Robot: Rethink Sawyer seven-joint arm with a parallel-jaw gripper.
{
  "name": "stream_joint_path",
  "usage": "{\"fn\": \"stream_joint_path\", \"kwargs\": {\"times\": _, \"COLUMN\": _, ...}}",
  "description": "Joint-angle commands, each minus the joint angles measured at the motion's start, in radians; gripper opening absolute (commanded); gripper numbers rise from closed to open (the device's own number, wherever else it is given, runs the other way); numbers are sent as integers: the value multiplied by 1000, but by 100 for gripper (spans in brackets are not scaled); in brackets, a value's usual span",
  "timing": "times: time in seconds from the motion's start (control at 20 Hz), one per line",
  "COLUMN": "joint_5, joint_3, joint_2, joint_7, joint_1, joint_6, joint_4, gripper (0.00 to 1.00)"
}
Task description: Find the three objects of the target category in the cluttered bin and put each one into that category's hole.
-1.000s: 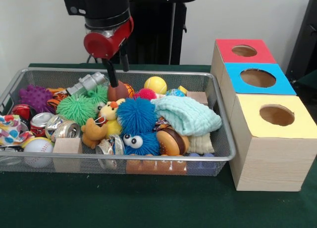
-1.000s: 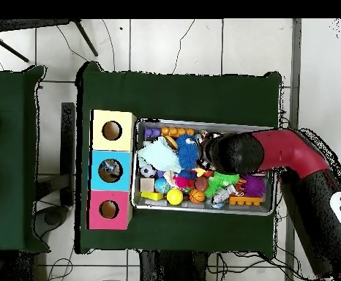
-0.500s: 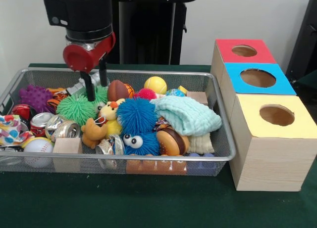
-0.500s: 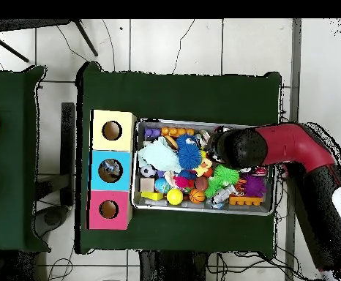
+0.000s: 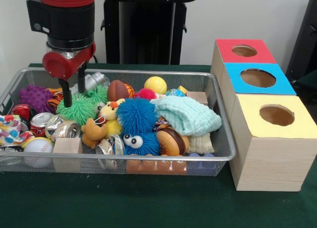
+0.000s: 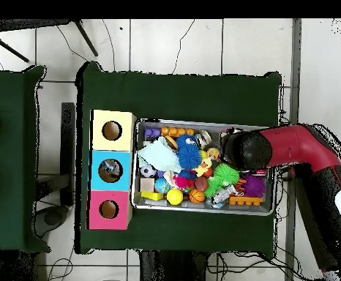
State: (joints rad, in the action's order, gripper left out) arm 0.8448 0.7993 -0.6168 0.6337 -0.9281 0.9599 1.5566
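bin: wire-mesh basket (image 5: 218, 159) at frame centre-left on the green table, packed with toys
contents: blue fuzzy ball (image 5: 136, 115), green spiky ball (image 5: 77, 108), mint cloth (image 5: 185, 114), crushed cans (image 5: 59, 126), baseball (image 5: 38, 148)
boxes: red, blue, yellow holed boxes (image 5: 270, 134) right of the bin
gripper: gripper (image 5: 72, 92) at upper left, fingers parted, empty, above the green spiky ball
hidden: items under the cloth

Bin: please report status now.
End effector open, empty, low over green spiky ball. Bin full of clutter. All three holes free.
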Motion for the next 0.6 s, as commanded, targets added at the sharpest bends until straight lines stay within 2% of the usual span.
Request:
{"fn": "stream_joint_path", "kwargs": {"times": 0.05, "joint_5": 99, "joint_3": -79, "joint_2": 84, "joint_7": -289, "joint_1": -2, "joint_6": 97, "joint_4": -58, "gripper": 100}}
{"fn": "stream_joint_path", "kwargs": {"times": 0.25, "joint_5": 106, "joint_3": -84, "joint_2": 124, "joint_7": -289, "joint_1": -6, "joint_6": 82, "joint_4": -71, "gripper": 100}}
{"fn": "stream_joint_path", "kwargs": {"times": 0.35, "joint_5": 70, "joint_3": -85, "joint_2": 136, "joint_7": -268, "joint_1": -9, "joint_6": 107, "joint_4": -68, "gripper": 100}}
{"fn": "stream_joint_path", "kwargs": {"times": 0.6, "joint_5": 53, "joint_3": -86, "joint_2": 158, "joint_7": -270, "joint_1": -15, "joint_6": 110, "joint_4": -65, "gripper": 100}}
